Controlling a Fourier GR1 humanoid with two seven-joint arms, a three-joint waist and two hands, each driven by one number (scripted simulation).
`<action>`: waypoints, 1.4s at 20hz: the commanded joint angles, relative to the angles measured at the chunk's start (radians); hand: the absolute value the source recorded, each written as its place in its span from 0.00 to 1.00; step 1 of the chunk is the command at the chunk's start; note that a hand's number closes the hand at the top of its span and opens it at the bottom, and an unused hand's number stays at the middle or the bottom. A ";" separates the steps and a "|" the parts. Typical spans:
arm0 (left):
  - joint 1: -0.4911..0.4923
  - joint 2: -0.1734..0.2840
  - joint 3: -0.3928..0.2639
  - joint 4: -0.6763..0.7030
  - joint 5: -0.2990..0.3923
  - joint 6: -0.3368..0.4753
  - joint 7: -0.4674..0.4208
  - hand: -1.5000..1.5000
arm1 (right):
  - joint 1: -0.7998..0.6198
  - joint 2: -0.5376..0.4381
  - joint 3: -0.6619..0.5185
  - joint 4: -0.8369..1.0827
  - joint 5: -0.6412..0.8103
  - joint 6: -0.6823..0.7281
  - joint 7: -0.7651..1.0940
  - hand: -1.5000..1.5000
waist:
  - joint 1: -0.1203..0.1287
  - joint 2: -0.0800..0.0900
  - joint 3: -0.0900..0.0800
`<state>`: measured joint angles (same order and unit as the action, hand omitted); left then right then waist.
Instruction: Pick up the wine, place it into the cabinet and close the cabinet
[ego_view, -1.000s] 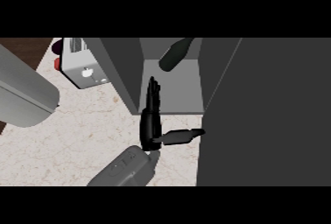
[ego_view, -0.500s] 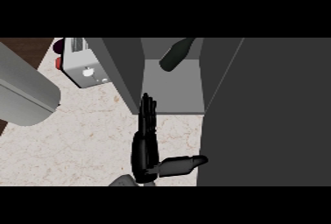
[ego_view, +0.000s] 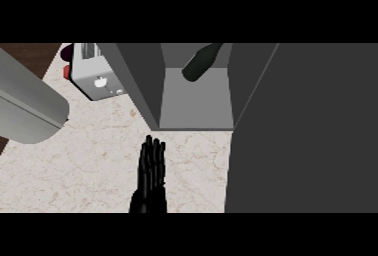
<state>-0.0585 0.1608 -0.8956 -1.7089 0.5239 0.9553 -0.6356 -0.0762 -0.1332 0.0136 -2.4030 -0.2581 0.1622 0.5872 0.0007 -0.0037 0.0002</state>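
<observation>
The dark wine bottle (ego_view: 201, 64) stands leaning inside the open grey cabinet (ego_view: 196, 109), near its back. My left hand (ego_view: 150, 181) is over the counter just in front of the cabinet, open, its fingers straight and pointing at the cabinet's floor, holding nothing. It is apart from the bottle and just left of the dark cabinet door (ego_view: 303, 135), which stands wide open along the right side. A thick grey cylinder stands at the left of the view; my right hand does not show.
A white toaster (ego_view: 100, 82) sits on the speckled counter (ego_view: 81, 170) left of the cabinet, with a small red thing (ego_view: 66, 72) beside it. The counter's left edge meets a brown floor at the far left.
My left hand has drawn back from the cabinet toward the lower edge. Its thumb and forearm no longer show. The bottle stays in the cabinet.
</observation>
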 joint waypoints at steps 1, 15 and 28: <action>0.115 0.105 -0.066 -0.155 -0.040 0.001 -0.005 0.00 | 0.057 -0.018 -0.027 -0.117 -0.154 0.022 0.072 0.00 | -0.001 -0.002 0.000; 0.294 0.428 0.095 -0.392 0.047 -0.225 -0.015 0.00 | 0.191 -0.011 0.107 -0.133 -0.178 0.153 0.053 1.00 | -0.002 -0.002 0.000; 0.412 0.515 0.353 -0.415 0.197 -0.377 -0.063 0.00 | 0.228 0.027 0.444 -0.166 -0.076 0.186 0.109 1.00 | -0.001 -0.003 -0.002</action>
<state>0.3311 0.6546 -0.6300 -2.1443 0.6625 0.6346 -0.6893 0.1252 -0.0830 0.3728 -2.4021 -0.3138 0.3136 0.6653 0.0018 -0.0062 -0.0009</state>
